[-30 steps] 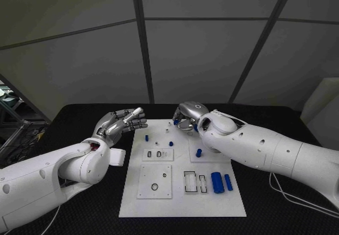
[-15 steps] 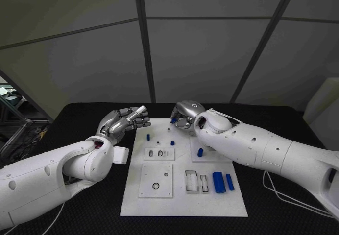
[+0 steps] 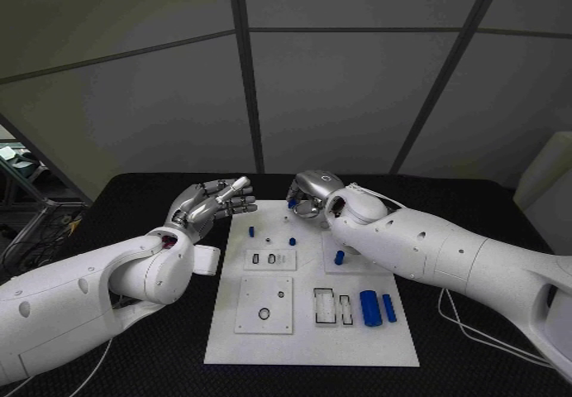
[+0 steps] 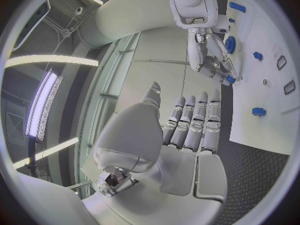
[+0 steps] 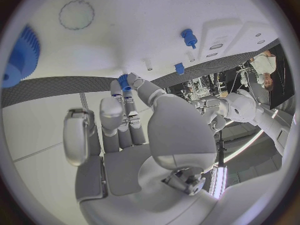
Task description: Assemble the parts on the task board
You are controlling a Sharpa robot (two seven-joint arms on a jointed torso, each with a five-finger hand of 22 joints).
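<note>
Head view: the left hand (image 3: pixel 212 204) hovers empty with fingers spread, off the task board's (image 3: pixel 310 339) ten o'clock corner on the black tabletop (image 3: pixel 143 198). At the board's twelve o'clock edge, the right hand (image 3: pixel 307 197) pinches a small blue part (image 3: pixel 292 203).

Left wrist view: fingers (image 4: pixel 194 125) straight and apart, nothing held.

Right wrist view: fingertips (image 5: pixel 132 81) clamp the blue part (image 5: pixel 124 81) just above the board.

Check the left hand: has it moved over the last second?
No. The left hand still hovers beside the far left corner of the task board, as before; the slight overall shift is the camera's.
</note>
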